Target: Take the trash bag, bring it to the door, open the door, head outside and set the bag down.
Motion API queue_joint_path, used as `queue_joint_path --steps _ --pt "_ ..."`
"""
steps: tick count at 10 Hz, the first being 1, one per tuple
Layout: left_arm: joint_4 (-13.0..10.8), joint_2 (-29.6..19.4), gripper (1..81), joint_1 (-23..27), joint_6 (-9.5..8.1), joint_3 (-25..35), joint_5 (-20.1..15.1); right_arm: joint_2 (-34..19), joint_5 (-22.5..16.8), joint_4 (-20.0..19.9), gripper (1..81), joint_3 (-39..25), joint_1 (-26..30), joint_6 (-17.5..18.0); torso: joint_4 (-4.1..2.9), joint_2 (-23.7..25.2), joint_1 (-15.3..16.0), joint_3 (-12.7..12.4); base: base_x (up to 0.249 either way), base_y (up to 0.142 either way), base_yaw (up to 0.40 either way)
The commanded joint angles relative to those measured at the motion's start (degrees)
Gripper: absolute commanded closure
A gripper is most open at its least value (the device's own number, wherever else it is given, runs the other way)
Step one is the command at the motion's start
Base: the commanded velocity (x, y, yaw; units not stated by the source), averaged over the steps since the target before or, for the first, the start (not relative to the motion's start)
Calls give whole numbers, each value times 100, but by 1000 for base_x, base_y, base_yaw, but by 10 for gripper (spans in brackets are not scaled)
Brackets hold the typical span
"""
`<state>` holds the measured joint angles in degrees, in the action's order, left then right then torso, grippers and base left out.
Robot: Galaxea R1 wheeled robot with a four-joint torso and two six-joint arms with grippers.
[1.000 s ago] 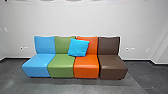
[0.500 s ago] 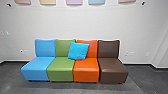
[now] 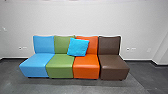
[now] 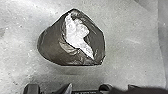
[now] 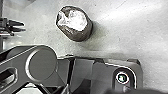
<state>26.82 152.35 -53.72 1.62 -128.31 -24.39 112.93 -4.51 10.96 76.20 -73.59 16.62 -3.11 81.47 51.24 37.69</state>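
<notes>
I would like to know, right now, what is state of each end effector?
Left end effector: open, holding nothing.
Right end effector: cannot be told whether open or closed.

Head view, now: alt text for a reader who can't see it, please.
Four armless chairs form a row before a pale wall: light blue, green, orange and brown, left to right. A bright blue pillow leans against the green and orange backrests.

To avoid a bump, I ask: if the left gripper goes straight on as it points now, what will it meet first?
Probably the trash bag, seen ahead on the floor in the left wrist view; depth is unclear, so it may just miss it.
</notes>
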Motion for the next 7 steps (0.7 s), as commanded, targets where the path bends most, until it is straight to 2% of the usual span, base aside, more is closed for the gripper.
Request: queue_joint_path --steps 1,3,4,5,6,7 --pt "148 -90 10 648 5 51 -400 -409 -638 -50 10 -203 735 158 0 560 361 522 0 0 0" --pt "165 -99 10 674 5 42 -400 -409 -1007 -41 10 -309 1165 254 0 977 625 913 0 0 0" --pt "183 -90 10 701 5 42 -400 -400 -1198 -32 10 -361 1359 306 0 1721 1103 1610 0 0 0" --pt "218 -90 10 744 5 42 -400 -400 -1314 -32 10 -388 1535 359 0 1371 876 1286 0 0 0" --pt "244 -90 10 832 -12 42 -400 -435 -1464 -50 10 -423 1754 421 0 1583 1010 1469 0 0 0" --pt "262 -81 10 920 -13 42 -468 -505 -1604 -50 10 -475 1930 551 0 2296 1468 1082 0 0 0"
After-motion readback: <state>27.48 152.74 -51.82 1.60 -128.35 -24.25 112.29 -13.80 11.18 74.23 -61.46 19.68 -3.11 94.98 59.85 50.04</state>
